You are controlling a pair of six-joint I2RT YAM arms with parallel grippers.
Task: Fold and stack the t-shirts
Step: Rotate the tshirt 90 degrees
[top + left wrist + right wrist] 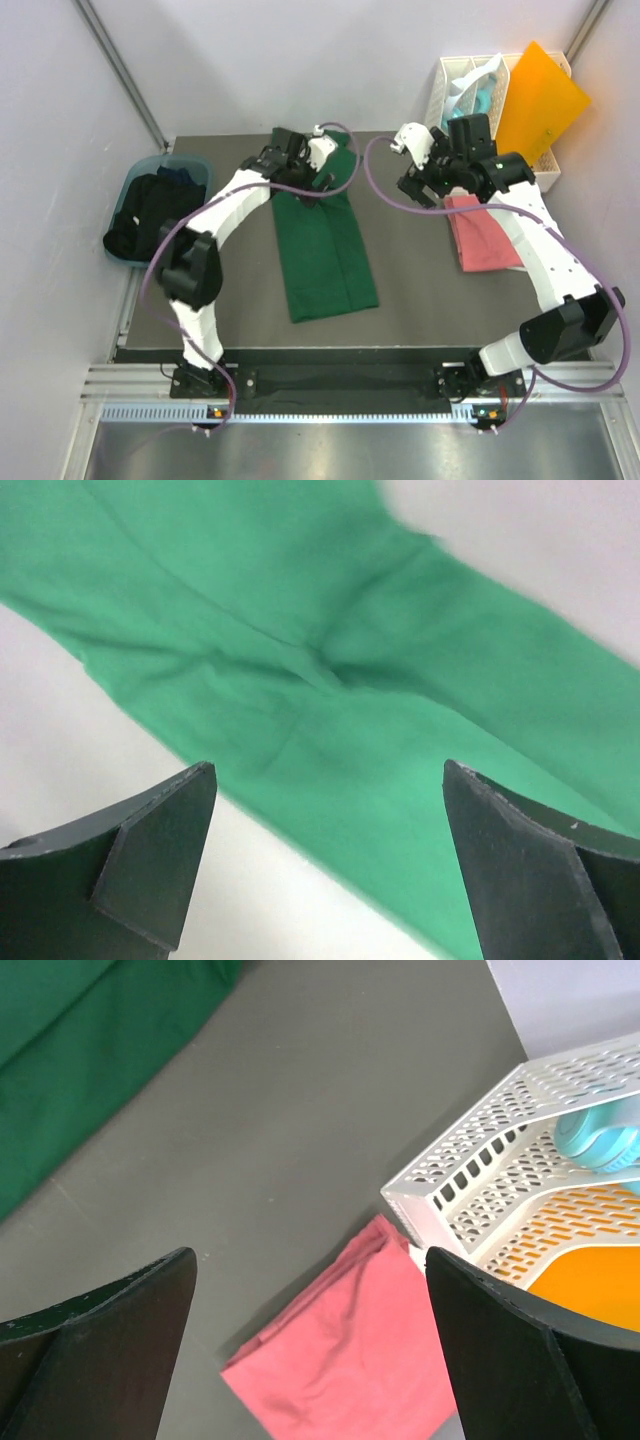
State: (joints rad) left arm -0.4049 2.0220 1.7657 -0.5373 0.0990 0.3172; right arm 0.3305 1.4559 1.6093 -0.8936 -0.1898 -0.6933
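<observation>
Well off to the left of the left tool, a blue bin holds a heap of dark t-shirts. They are probably parked there as the supply yet to be folded.

The left tool hangs with its jaws spread wide and nothing between them. Directly beneath it the green t-shirt lies flat on the counter. The shirt is narrowed into a long strip that runs from under the tool back toward the arm bases. That shape suggests the sides are already turned in and a crosswise fold comes next. The cloth under the fingertips shows a soft crease.

To the right, the right tool is also wide open and empty, poised over bare counter. The green shirt's edge lies to its left. The coral-pink t-shirt sits just below and right of it, folded into a compact rectangle. It likely serves as the base of the stack, so the green one would have to travel there.

Beyond the right tool, touching or nearly touching the pink shirt's corner, stands the white slotted rack with a teal object in it. The orange sheet leans at its far right. Neither belongs to the job.
</observation>
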